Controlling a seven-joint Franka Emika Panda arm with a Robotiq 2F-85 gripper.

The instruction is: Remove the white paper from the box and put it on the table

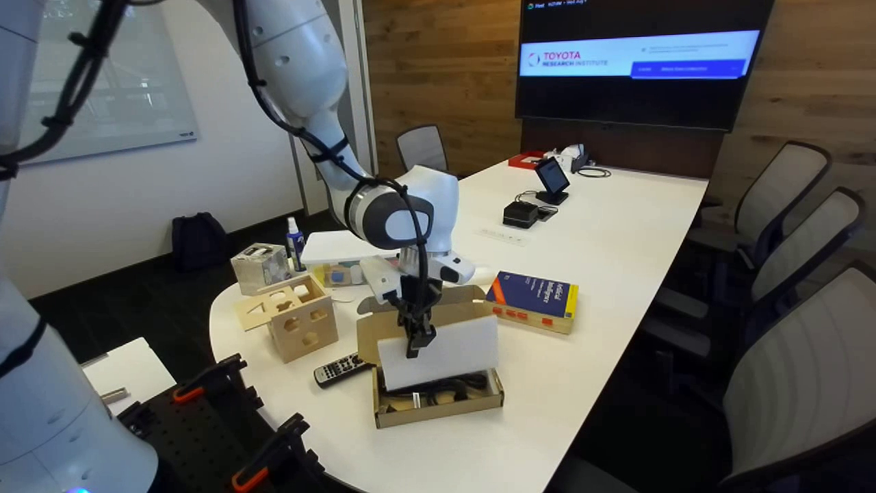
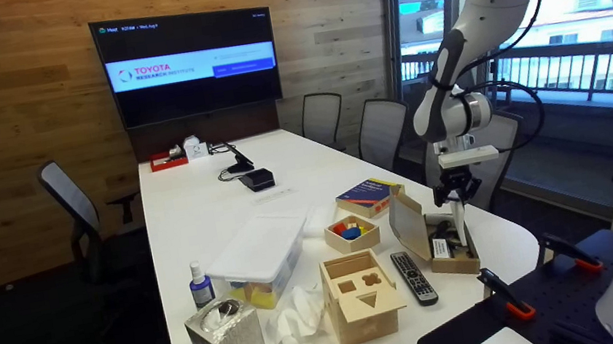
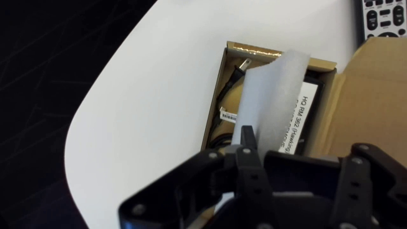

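Note:
The white paper stands on edge, tilted, over the box in an exterior view. It also shows edge-on in an exterior view and bent in the wrist view. My gripper is shut on its upper edge; one finger lies in front of it in the wrist view. The paper's lower edge is at or just inside the box; contact is unclear. The box is open, its flap upright, with black cables and a labelled black adapter inside. It stands on the white table.
A remote and a wooden shape box stand beside the box. A blue-and-yellow book and a block tray are behind it. A tissue box, spray bottle and lidded plastic bin stand farther off.

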